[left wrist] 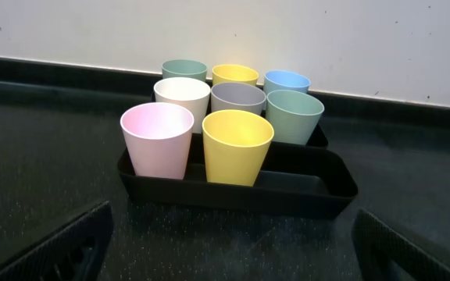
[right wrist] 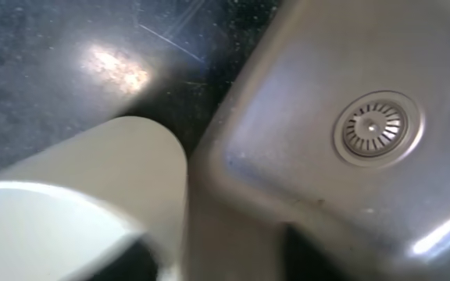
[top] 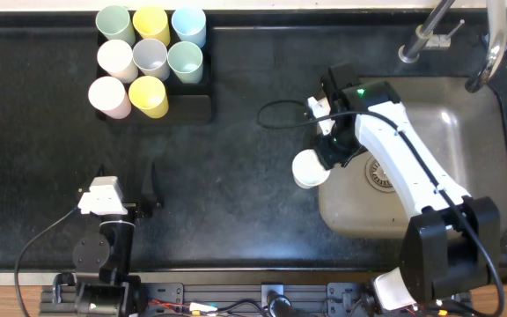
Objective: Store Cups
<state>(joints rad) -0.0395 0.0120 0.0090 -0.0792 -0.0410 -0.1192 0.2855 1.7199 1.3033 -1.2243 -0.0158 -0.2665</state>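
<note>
A black tray at the back left of the dark counter holds several pastel cups. Seen from the left wrist, the same tray has a pink cup and a yellow cup in its front row, with a bare slot beside the yellow one. My left gripper rests open near the front left, well short of the tray, its fingers wide apart. My right gripper is closing on a white cup at the sink's left rim. That white cup shows tilted, close to the camera.
The steel sink with its drain lies at the right, and a faucet stands behind it. A black cable loops on the counter left of the right gripper. Bare counter stretches between the tray and the sink.
</note>
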